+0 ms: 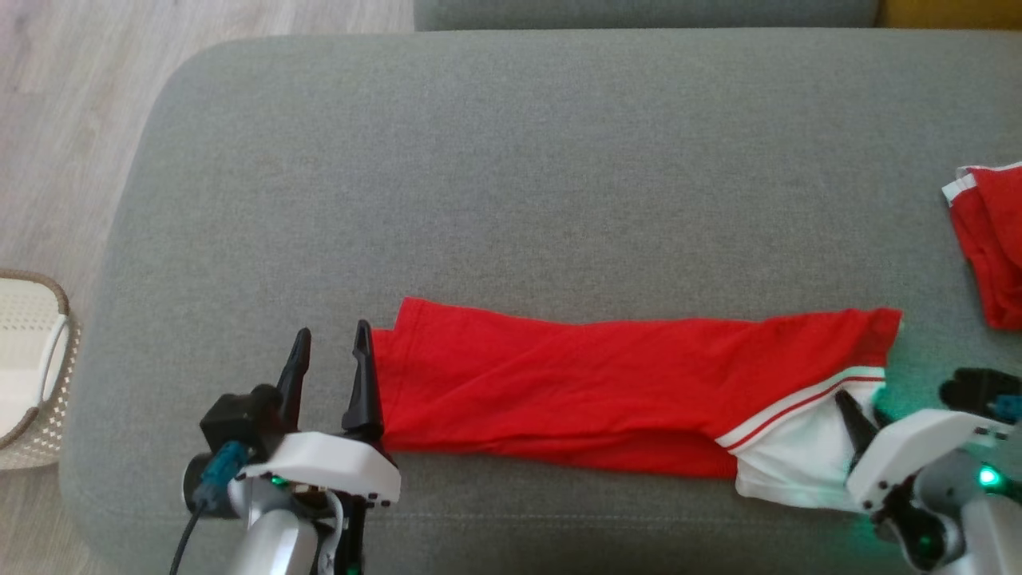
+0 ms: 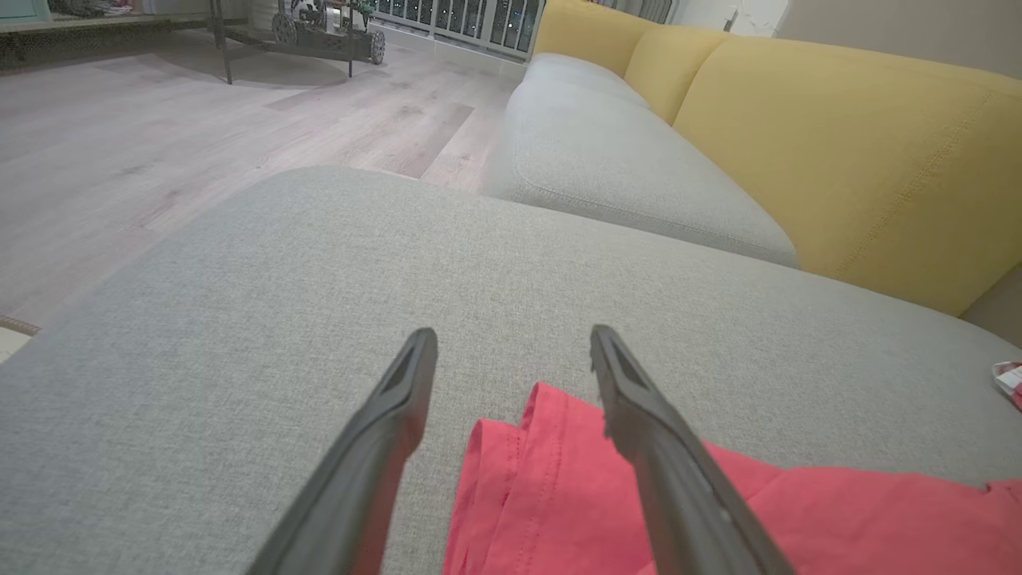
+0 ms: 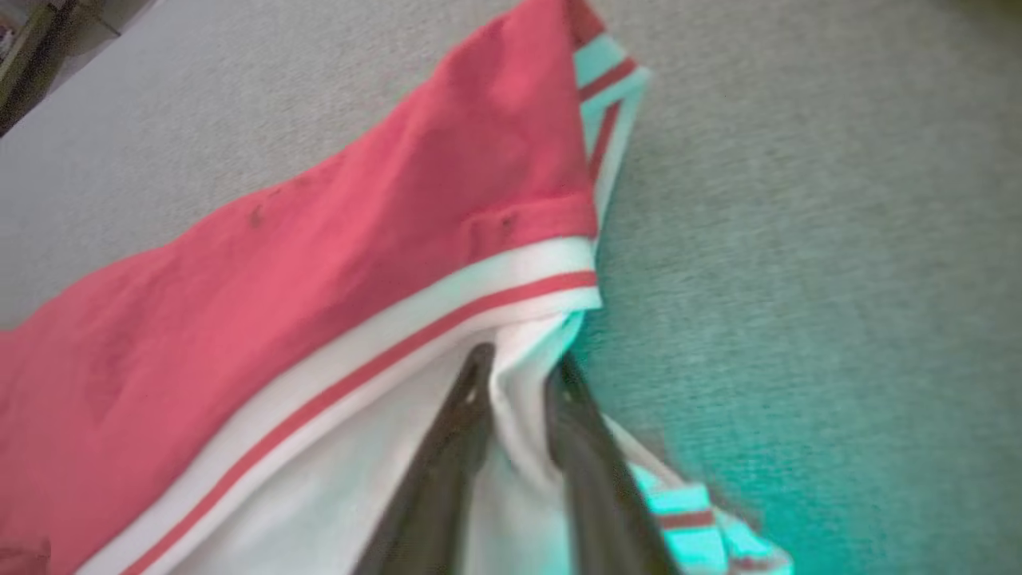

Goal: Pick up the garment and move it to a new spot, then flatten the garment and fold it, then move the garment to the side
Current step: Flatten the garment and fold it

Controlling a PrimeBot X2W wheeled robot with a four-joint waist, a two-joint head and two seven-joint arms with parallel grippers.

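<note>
The garment (image 1: 575, 383) is red with a white, red-striped end. It lies as a long folded strip across the front of the grey cushion (image 1: 511, 160). My left gripper (image 1: 332, 329) is open at the strip's left end. In the left wrist view that gripper (image 2: 515, 339) has the garment's red corner (image 2: 559, 479) between its fingers and under the right one. My right gripper (image 1: 858, 407) is at the white end. In the right wrist view its fingers (image 3: 523, 363) stand close together, pinching a ridge of the garment's white cloth (image 3: 359, 263).
Another red and white cloth (image 1: 990, 239) lies at the cushion's right edge. A woven basket (image 1: 32, 375) stands on the floor to the left. A yellow sofa back (image 2: 838, 144) rises beyond the cushion. Bare grey cushion stretches behind the garment.
</note>
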